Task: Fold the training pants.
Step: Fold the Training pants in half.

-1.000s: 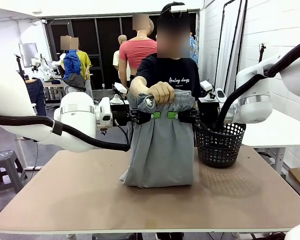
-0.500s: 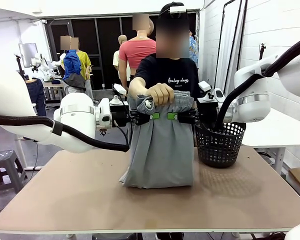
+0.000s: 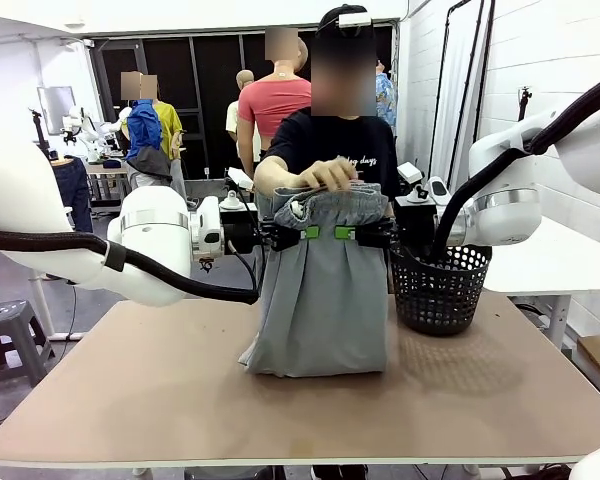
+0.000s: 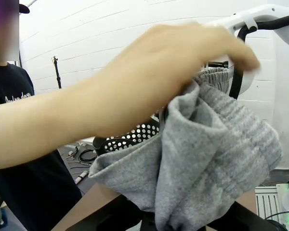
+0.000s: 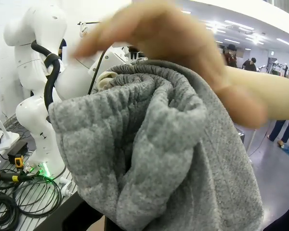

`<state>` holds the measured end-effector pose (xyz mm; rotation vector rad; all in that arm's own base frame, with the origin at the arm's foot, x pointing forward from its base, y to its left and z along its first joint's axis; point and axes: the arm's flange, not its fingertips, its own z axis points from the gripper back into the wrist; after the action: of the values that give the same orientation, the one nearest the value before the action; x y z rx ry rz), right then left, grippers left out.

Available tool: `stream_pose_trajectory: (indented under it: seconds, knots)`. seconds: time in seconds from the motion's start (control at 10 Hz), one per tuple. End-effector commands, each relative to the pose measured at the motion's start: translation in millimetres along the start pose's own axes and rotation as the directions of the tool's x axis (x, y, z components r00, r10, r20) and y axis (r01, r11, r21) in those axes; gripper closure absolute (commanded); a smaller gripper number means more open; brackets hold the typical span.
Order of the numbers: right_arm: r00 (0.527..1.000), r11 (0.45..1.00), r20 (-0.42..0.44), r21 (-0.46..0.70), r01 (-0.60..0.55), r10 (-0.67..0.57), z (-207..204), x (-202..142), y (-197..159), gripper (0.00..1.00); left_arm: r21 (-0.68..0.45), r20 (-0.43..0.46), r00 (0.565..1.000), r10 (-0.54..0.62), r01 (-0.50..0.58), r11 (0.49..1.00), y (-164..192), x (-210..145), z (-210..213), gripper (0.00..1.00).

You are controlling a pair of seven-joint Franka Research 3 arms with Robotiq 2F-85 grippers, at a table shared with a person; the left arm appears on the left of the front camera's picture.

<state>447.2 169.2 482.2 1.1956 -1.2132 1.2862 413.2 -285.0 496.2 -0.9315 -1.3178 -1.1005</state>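
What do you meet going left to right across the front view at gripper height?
Left arm → left gripper shut on the training pants → right gripper shut on them too → black basket → right arm.

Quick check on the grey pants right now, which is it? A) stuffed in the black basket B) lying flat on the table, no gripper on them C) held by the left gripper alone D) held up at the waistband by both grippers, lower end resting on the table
D: the left gripper and right gripper both clamp the training pants just under the waistband, and the fabric hangs down to the table; the person's hand is over the top.
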Motion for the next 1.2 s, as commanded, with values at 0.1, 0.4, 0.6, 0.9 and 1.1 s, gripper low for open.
stream_pose_trajectory:
  seconds: [0.1, 0.4, 0.6, 0.9, 1.1]
  knots:
    - [1.0, 1.0, 0.02, -0.001, 0.004, -0.004, -0.5, 1.5, 4.1, 1.0, 0.0, 0.007, 1.0, -0.002, 0.002, 1.0, -1.6, 3.1, -0.7, 1.0]
    - [1.0, 1.0, 0.02, -0.001, 0.004, -0.004, -0.5, 1.5, 4.1, 1.0, 0.0, 0.007, 1.0, -0.002, 0.002, 1.0, -1.6, 3.1, -0.7, 1.0]
    - [1.0, 1.0, 0.02, -0.001, 0.004, -0.004, -0.5, 1.5, 4.1, 1.0, 0.0, 0.007, 1.0, -0.002, 0.002, 1.0, -1.6, 3.1, -0.7, 1.0]
    - [1.0, 1.0, 0.02, -0.001, 0.004, -0.004, -0.5, 1.5, 4.1, 1.0, 0.0, 0.007, 1.0, -0.002, 0.002, 1.0, -1.6, 3.1, -0.7, 1.0]
    - [1.0, 1.0, 0.02, -0.001, 0.004, -0.004, -0.5, 1.5, 4.1, 1.0, 0.0, 0.007, 1.0, -0.002, 0.002, 1.0, -1.6, 3.1, -0.7, 1.0]
